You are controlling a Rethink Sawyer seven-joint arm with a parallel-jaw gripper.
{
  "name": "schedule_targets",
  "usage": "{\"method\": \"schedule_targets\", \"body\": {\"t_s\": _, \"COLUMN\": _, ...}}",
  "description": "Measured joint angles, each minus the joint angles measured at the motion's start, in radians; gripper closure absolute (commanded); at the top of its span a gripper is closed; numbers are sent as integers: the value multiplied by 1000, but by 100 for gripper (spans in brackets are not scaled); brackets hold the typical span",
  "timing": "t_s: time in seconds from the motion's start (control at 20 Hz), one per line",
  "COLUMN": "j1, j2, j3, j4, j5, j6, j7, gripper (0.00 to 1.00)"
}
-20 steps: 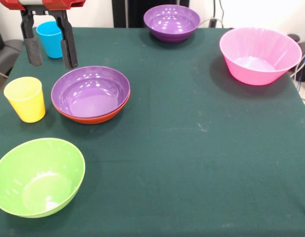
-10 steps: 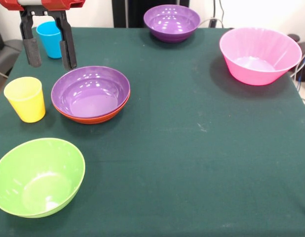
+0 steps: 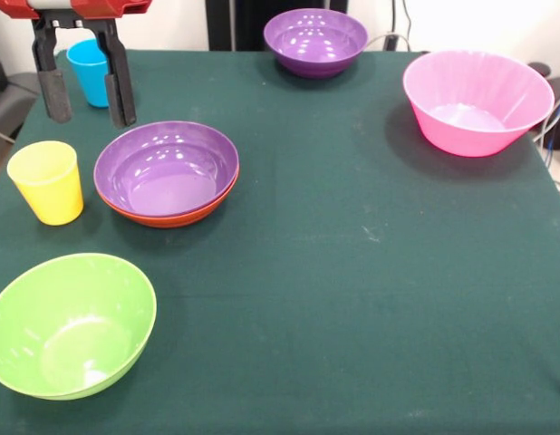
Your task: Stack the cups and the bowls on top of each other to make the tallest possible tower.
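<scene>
Gripper [image 3: 88,107] is drifting left and lifting w/ fingers apart, empty, hanging over the blue cup [image 3: 91,71]. Tower's only 2 high rn: purple bowl [image 3: 165,169] sitting in orange bowl [image 3: 171,217].

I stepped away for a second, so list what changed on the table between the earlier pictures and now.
Only the gripper moved: it drifted slightly up and toward the picture's left, open and empty, hanging in front of the blue cup. Nothing was grasped or released. The yellow cup, the purple bowl nested in the orange bowl, the green bowl, the far purple bowl and the pink bowl stayed put.
</scene>
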Motion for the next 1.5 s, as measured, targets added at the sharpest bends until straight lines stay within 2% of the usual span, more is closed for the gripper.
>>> {"method": "schedule_targets", "body": {"t_s": 0.3, "j1": 0, "j2": 16, "j3": 0, "j4": -12, "j5": 0, "j6": 0, "j7": 0, "gripper": 0}}
{"method": "schedule_targets", "body": {"t_s": 0.6, "j1": 13, "j2": 64, "j3": 0, "j4": -78, "j5": 0, "j6": 15, "j7": 0, "gripper": 0}}
{"method": "schedule_targets", "body": {"t_s": 0.85, "j1": 45, "j2": 123, "j3": 0, "j4": -163, "j5": 0, "j6": 49, "j7": 0, "gripper": 0}}
{"method": "schedule_targets", "body": {"t_s": 1.5, "j1": 126, "j2": 239, "j3": 0, "j4": -282, "j5": 0, "j6": 76, "j7": 0, "gripper": 0}}
